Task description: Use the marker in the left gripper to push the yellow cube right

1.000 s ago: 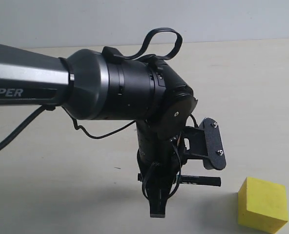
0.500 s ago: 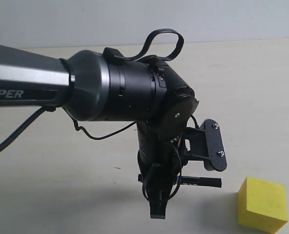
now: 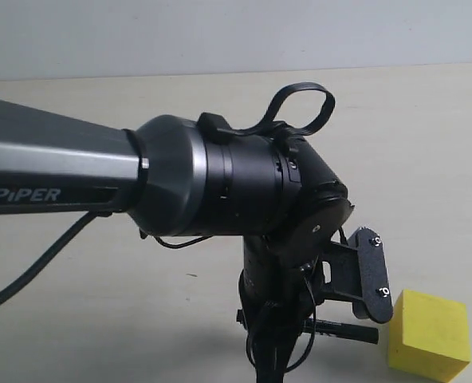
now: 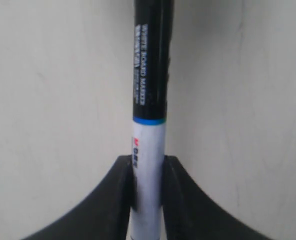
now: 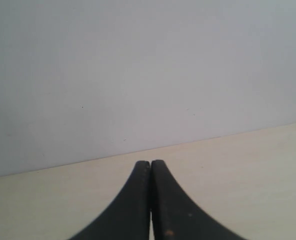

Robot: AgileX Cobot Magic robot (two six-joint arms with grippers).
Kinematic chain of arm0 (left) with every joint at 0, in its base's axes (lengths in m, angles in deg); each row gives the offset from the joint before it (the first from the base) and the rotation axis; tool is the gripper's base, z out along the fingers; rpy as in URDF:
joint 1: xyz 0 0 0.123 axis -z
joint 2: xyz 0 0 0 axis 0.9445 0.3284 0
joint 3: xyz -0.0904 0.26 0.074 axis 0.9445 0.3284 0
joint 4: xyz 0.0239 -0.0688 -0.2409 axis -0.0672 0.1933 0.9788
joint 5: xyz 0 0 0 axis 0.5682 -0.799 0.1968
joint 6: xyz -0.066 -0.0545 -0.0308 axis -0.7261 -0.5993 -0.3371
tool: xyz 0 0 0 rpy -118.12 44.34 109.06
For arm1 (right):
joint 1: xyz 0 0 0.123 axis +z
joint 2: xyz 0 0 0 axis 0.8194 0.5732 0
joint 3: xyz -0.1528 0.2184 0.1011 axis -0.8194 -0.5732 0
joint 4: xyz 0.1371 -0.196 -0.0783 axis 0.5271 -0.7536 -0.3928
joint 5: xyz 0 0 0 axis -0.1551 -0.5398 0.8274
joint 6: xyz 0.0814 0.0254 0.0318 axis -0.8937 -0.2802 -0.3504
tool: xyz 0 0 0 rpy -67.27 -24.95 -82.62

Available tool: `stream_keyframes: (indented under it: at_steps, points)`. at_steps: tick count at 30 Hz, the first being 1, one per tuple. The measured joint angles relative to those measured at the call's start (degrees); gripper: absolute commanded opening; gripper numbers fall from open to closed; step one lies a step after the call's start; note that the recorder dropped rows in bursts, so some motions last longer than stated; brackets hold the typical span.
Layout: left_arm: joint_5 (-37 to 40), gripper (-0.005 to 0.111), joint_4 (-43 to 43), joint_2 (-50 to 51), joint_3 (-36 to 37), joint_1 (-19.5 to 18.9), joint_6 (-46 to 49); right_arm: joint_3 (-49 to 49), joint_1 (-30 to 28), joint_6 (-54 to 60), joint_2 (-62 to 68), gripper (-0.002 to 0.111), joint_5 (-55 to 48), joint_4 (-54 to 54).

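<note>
The yellow cube [image 3: 429,335] sits on the table at the lower right of the exterior view. My left gripper [image 3: 274,363] points down at the bottom edge, shut on the marker [image 3: 344,329]. The marker lies level, and its black end points at the cube's left side with a narrow gap between them. In the left wrist view the black fingers [image 4: 120,200] clamp the marker [image 4: 149,100] on its white barrel, at the left gripper [image 4: 147,162]. My right gripper [image 5: 150,164] is shut on nothing; it does not show in the exterior view.
The pale table [image 3: 427,159] runs back to a grey wall [image 3: 236,32]. The bulky left arm [image 3: 180,187] fills the middle and left of the exterior view and hides the table behind it. A black camera bracket [image 3: 371,275] sticks out above the marker.
The left arm has moved right and lower, carrying the marker's end closer to the cube. The cube has not moved.
</note>
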Motion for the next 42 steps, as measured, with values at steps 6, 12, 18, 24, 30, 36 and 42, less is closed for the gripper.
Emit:
stream_keyframes:
  at_steps: [6,12,18,24,30,36,42]
  points:
    - [-2.0,0.0,0.55,0.12,0.0,1.6,0.0,0.0,0.0,0.0,0.0,0.0,0.0,0.0]
    - [-3.75,0.0,2.58,0.12,-0.39,1.7,0.0,0.0,0.0,0.0,0.0,0.0,0.0,0.0]
    - [-4.2,0.0,3.33,0.12,-0.39,1.7,0.0,0.0,0.0,0.0,0.0,0.0,0.0,0.05]
    - [-0.62,0.0,0.22,-0.75,-0.48,1.36,-2.31,0.0,0.0,0.0,0.0,0.0,0.0,0.05]
    - [1.63,0.0,-2.24,-7.51,-0.48,-2.93,-9.07,0.0,0.0,0.0,0.0,0.0,0.0,0.05]
    - [-4.3,0.0,-3.04,-16.51,-0.62,-13.2,-30.21,0.0,0.0,0.0,0.0,0.0,0.0,0.05]
    - [3.66,0.0,-0.3,-16.94,0.19,-13.45,-25.06,0.0,0.0,0.0,0.0,0.0,0.0,0.05]
